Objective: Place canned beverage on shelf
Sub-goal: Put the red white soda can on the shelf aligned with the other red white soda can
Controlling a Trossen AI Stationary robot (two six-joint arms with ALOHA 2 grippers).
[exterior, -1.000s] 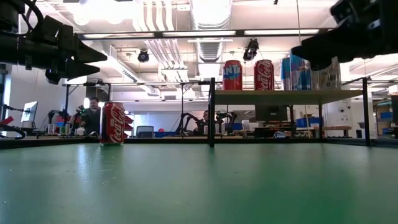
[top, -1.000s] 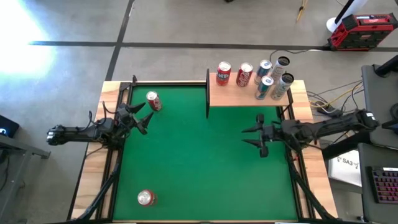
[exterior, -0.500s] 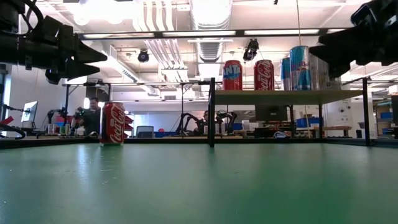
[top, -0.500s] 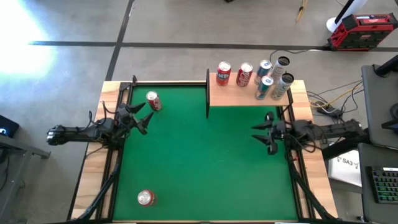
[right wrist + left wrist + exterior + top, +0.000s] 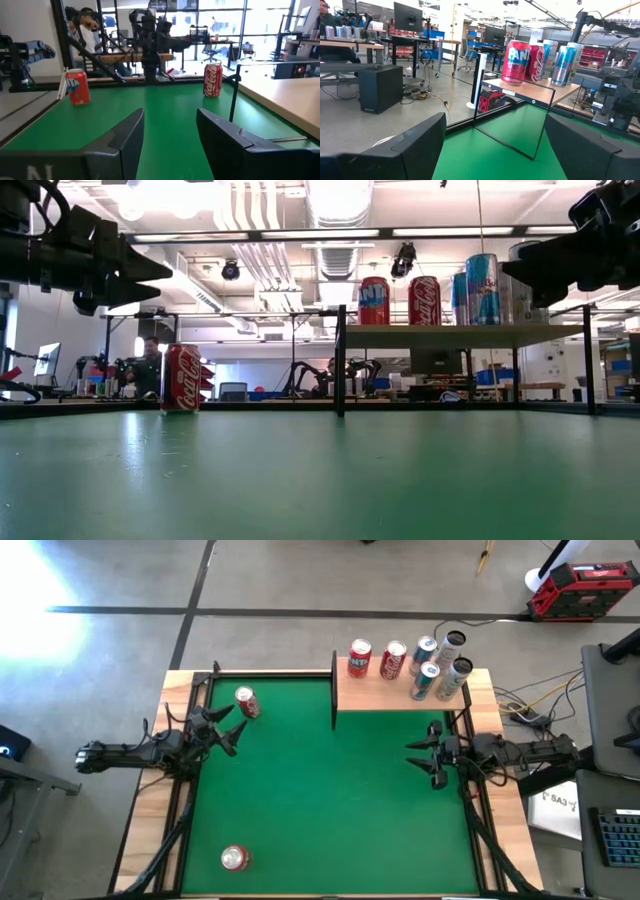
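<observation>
Cans (image 5: 406, 666) crowd the shelf (image 5: 380, 695); both hands, left (image 5: 226, 728) and right (image 5: 424, 751), spread, empty.

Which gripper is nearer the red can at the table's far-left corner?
Left. The left gripper hovers just beside that red can; the right gripper sits across the table, below the shelf.

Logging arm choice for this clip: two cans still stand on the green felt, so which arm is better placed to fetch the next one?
Probably the left. Its open left gripper hovers right beside the red can near the far edge. The open right gripper sits below the shelf, far from both felt cans.
</observation>
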